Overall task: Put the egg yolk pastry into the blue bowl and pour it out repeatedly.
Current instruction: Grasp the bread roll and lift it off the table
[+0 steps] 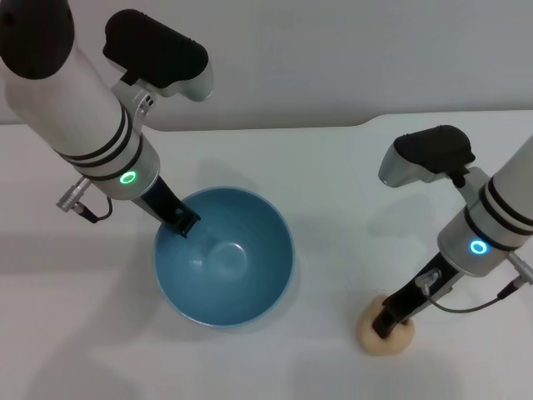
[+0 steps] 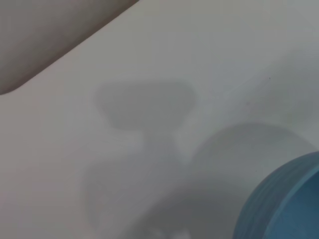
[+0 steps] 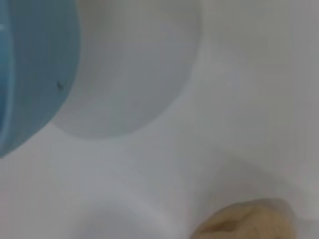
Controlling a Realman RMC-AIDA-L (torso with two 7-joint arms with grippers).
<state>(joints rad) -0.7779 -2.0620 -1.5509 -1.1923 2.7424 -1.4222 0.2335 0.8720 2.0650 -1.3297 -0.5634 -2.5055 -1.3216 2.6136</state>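
Note:
The blue bowl [image 1: 223, 257] is held upright and empty above the white table; its outer wall also shows in the left wrist view [image 2: 284, 204] and the right wrist view [image 3: 30, 74]. My left gripper [image 1: 181, 222] is shut on the bowl's far-left rim, one finger reaching inside. The egg yolk pastry [image 1: 398, 340], a small tan ball, lies on the table to the right of the bowl, and part of it shows in the right wrist view [image 3: 249, 221]. My right gripper [image 1: 386, 323] is down on top of the pastry, touching it.
The white table [image 1: 316, 167] carries only the pastry. A grey wall runs along its far edge [image 1: 333, 83]. The arms cast soft shadows on the table.

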